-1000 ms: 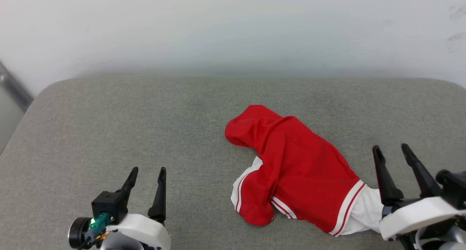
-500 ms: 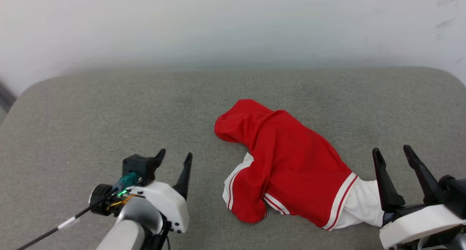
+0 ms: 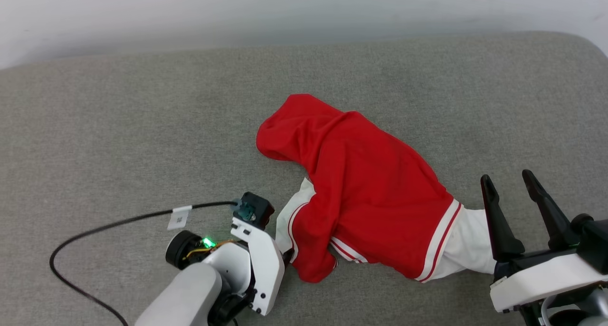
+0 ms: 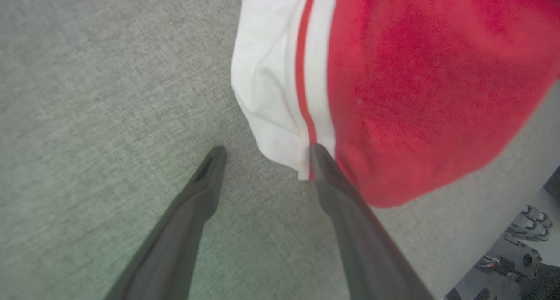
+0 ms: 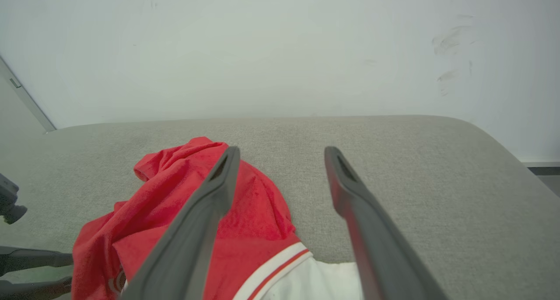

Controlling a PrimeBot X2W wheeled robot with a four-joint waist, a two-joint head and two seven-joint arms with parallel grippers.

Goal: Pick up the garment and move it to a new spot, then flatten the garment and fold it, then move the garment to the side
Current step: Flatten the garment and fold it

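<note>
In the left wrist view, the left gripper (image 4: 264,153) has its two long dark fingers spread wide, with nothing between them. One fingertip (image 4: 321,153) sits right at the edge of the garment (image 4: 415,94), a soft red jersey T-shirt with white sleeves and red and white stripes. The other fingertip is over the bare grey fabric cushion (image 4: 87,94). The white sleeve edge lies just past the tips. I think the fingers are open like this so the cloth can slip in between them.

In the right wrist view, the right gripper (image 5: 282,153) is wide open too and holds nothing. The red shirt lies under and behind one finger, and a bit of white sleeve shows low down between the two fingers. This hand seems to be waiting near its own side of the shirt.

In the head view, the shirt lies in a crumpled heap on the cushion, between the two grippers. The left one is tipped down at the near sleeve, trailing a thin black cable (image 3: 118,221). The right fingers stand just beside the other sleeve. The pick-up has not yet happened.
</note>
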